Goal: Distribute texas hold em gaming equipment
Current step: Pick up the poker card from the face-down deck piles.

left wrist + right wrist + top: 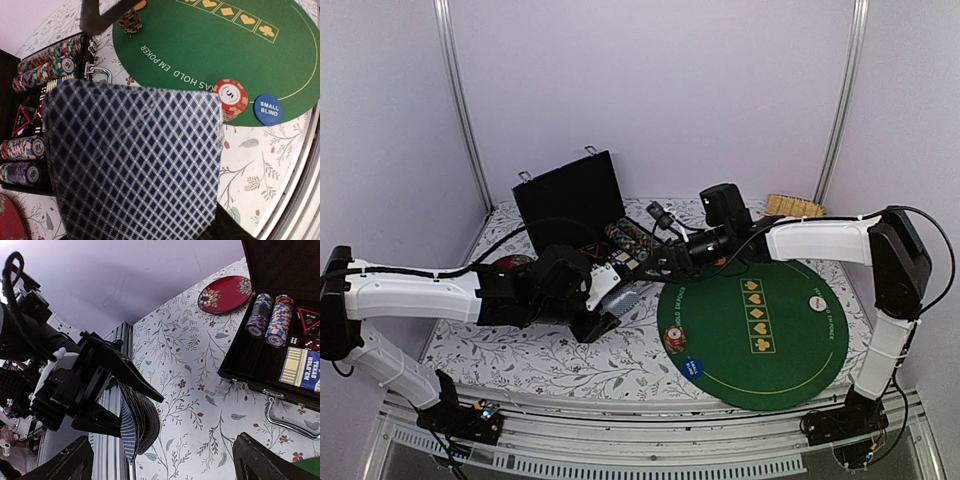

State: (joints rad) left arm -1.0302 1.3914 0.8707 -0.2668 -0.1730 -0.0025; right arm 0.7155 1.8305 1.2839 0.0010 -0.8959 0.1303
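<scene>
closest to my left wrist lens, and filling most of it, is the blue diamond-patterned back of the cards [135,165], blurred by nearness, so i can't say for sure whether it's one card or a small pack. my left gripper [139,412] is pinching them, one black finger over the back and one under the face, above the flowered tablecloth [520,350], between the black case [570,205] at the far left and the green mat [790,360] on the right. i judge the flat-side grip is there because thin cards would slip out of an edge hold, and they sit clear of the cloth so my other hand can get at them. from the right wrist they show edge-on, back turned toward the left arm, the free part hanging out beyond and below the fingertips. the long axis seems to run outward from my grip, free short edge aimed roughly toward the mat. my right gripper [162,452] faces them from the far right, fingers spread as wide as they go and holding nothing, near the cards but not touching, placed, i'd guess, to take a card for dealing. at the mat's near left rim a chip stack [675,340] and the blue small-blind button [692,367] sit just beside each other. a white button [817,303] lies on the mat's right part, and more chips [45,70] lie in rows in the case.
</scene>
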